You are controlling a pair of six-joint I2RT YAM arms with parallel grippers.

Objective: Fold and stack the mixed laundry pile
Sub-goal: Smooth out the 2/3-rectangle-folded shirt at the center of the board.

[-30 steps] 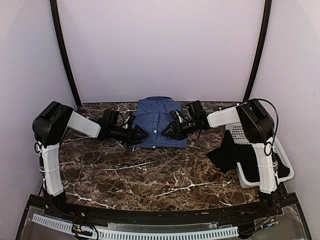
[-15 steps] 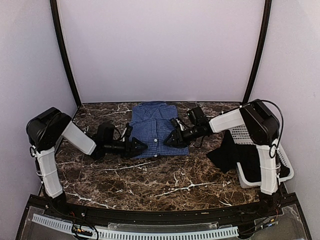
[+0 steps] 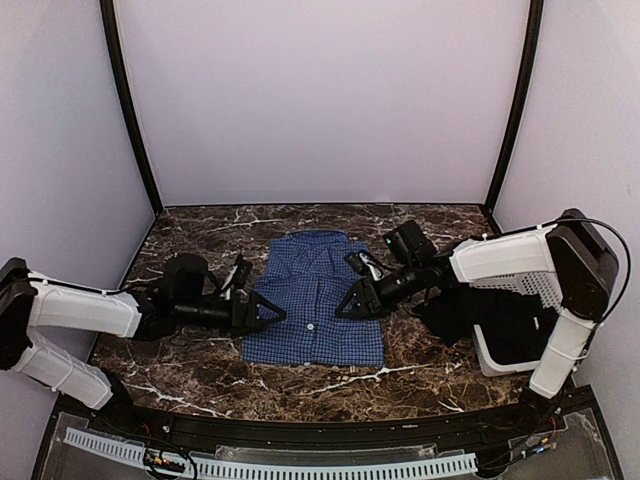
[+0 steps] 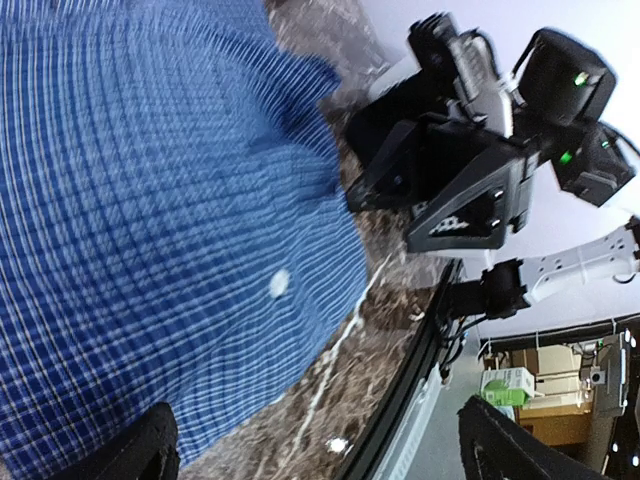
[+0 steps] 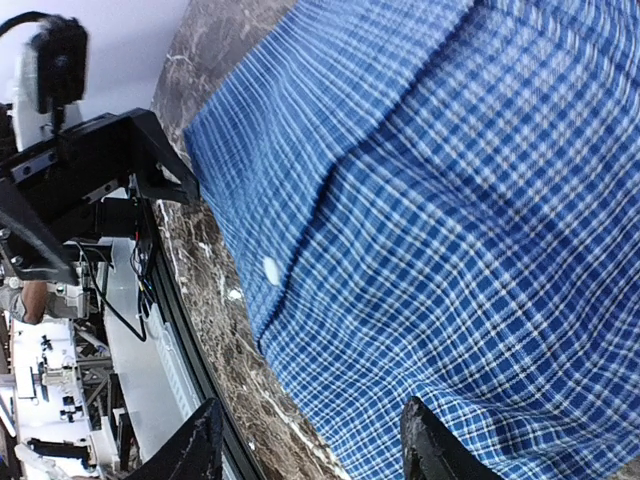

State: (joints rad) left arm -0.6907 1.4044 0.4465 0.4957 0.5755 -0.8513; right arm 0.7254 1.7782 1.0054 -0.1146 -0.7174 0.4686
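Two claws are on the job, and both read as open. The left gripper (image 3: 262, 312) has its fingers (image 4: 135, 455) spread wide, with the checked cloth lying under the gap, and from above its tip meets the left edge of the blue-and-white shirt (image 3: 315, 305). The right gripper (image 3: 350, 303) shows its fingers (image 5: 190, 450) parted less widely. It sits low over the shirt's right half, and it pinches no cloth. I count one shirt, spread flat in the middle of the desk (image 3: 200, 375), collar toward the far edge and hem close to the near edge. One white button (image 4: 277, 283) shows on its front. There is one black garment (image 3: 470, 312), heaped by the right edge and spilling out of the one white basket (image 3: 497, 358), which stands toward the near right corner. The right arm stretches across above that black heap. The two claws face each other over the shirt, close together.
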